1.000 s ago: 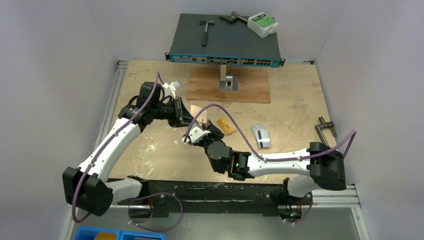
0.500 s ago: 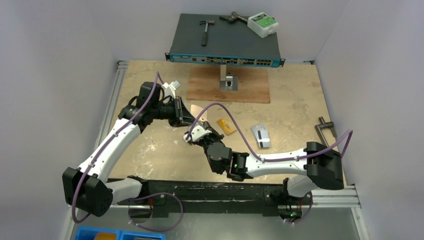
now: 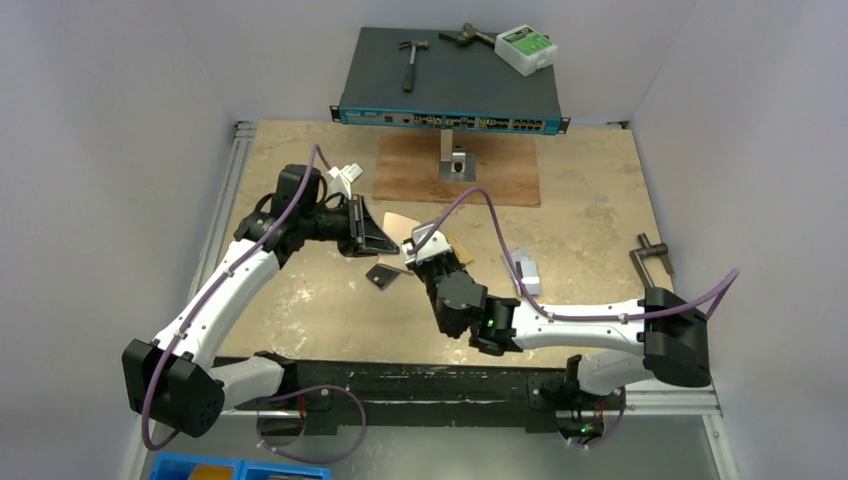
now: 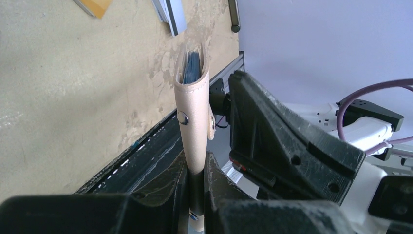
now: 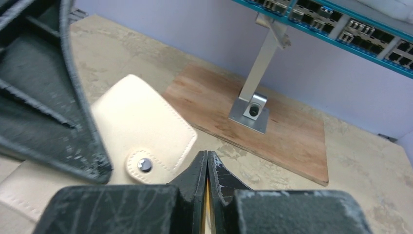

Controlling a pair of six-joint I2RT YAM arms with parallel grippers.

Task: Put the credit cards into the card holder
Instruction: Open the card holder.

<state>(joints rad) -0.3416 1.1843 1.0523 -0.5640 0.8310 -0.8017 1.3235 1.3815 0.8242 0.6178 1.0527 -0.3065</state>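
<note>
Since the left end effector [image 4: 196, 168] is clamped on the beige card holder [image 4: 194, 97], held edge-up above the desk [image 3: 600, 200], the right end effector [image 5: 207, 161], its fingers pressed together, should open, pinch the black card [image 3: 382, 275] lying near it by one edge, and slide it squarely into the bluish pockets [image 4: 192, 66].

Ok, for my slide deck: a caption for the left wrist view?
Left gripper clamps the beige card holder edge-on, its snap and blue inner pockets showing.
</note>
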